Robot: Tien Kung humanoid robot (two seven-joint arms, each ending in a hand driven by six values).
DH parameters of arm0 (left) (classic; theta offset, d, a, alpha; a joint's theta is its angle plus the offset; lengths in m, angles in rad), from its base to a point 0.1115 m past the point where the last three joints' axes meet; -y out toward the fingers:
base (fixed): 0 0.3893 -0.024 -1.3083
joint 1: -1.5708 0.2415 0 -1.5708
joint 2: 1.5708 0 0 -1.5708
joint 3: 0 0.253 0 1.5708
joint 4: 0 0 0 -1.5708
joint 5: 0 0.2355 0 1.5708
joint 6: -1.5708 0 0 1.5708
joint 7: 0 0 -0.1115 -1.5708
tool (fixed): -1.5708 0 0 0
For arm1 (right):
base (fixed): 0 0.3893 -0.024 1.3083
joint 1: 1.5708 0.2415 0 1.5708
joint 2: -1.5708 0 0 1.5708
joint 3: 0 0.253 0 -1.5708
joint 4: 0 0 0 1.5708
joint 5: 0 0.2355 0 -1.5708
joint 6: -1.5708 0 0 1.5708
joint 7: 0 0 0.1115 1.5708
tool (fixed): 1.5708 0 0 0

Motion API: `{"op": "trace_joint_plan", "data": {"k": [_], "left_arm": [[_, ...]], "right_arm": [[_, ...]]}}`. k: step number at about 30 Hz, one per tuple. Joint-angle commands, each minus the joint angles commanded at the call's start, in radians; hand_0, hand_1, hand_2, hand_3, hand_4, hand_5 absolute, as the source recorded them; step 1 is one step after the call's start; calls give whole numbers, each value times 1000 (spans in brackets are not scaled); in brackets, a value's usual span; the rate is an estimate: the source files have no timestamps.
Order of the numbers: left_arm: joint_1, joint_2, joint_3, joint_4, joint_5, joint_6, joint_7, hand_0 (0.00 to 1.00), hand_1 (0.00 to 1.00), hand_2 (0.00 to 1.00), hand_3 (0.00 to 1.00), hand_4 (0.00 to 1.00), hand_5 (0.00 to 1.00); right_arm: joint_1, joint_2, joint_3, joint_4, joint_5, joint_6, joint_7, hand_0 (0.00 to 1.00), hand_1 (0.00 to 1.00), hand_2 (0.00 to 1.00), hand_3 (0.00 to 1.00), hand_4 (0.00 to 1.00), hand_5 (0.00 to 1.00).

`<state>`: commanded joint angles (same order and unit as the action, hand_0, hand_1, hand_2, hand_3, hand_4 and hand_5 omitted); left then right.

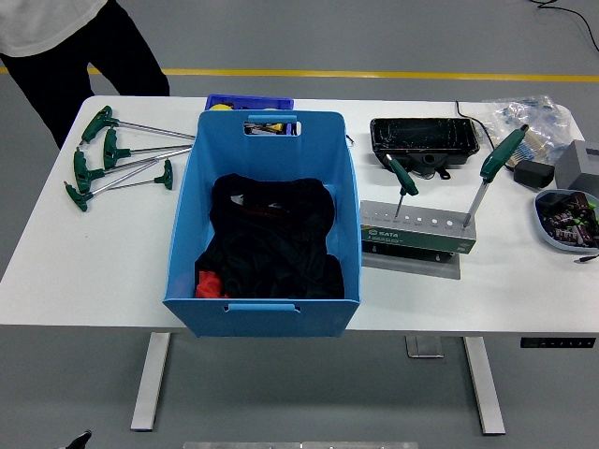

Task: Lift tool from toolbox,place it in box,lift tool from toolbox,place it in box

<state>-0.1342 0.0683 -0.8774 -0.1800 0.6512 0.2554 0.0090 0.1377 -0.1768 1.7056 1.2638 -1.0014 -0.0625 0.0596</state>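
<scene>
Head view over a white bench (pixel 75 271), near edge in the lower third of the frame. Only the tip of the left gripper appears in the frame, at the bottom edge towards the left.

Centre: a large blue box (pixel 262 220), open at the top, with a slot handle in its far wall and another in its near wall. Inside it lies a heap of black material (pixel 271 238), with a small red piece (pixel 210 282) at the lower left corner of the heap.

Right of centre, just beside the box: a grey toolbox rack (pixel 417 230) with a row of holes along its top face and a green label on its front. Two green-handled T-handle tools stand in it, one (pixel 403 181) at the left end and a taller one (pixel 490 178) at the right end, both leaning slightly.

Upper left of the frame: five more green-handled T-handle tools (pixel 117 157) lie flat on the bench, four with handles to the left, shafts pointing toward the box, and one with its handle nearer the box.

Behind the box, upper centre: a small dark-blue bin (pixel 249 102). Upper right: a black tray (pixel 423 138), a clear plastic bag (pixel 529 117), and a grey dish (pixel 567 221) of small dark parts at the right edge.

Top left corner: a person (pixel 84 47) in dark trousers stands at the far side of the bench.
</scene>
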Motion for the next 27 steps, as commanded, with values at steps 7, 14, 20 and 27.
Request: {"op": "trace_joint_plan", "data": {"k": [7,14,20,27], "left_arm": [[-2,1,7,0,0,1,1,751,763,783,687,668,576],[-2,2,7,0,5,1,2,751,762,783,687,669,578],[0,3,6,0,9,0,2,751,763,783,687,665,578],[2,3,9,0,10,-3,2,751,763,783,688,666,586]], "right_arm": [[-3,0,1,9,-8,-7,4,996,915,954,996,998,993],[-2,-1,4,14,-13,-17,10,997,915,954,998,998,994],[-4,-6,13,17,-24,-24,16,996,911,954,998,998,997],[-5,-23,24,38,-63,-40,27,993,910,954,998,998,982]]}}
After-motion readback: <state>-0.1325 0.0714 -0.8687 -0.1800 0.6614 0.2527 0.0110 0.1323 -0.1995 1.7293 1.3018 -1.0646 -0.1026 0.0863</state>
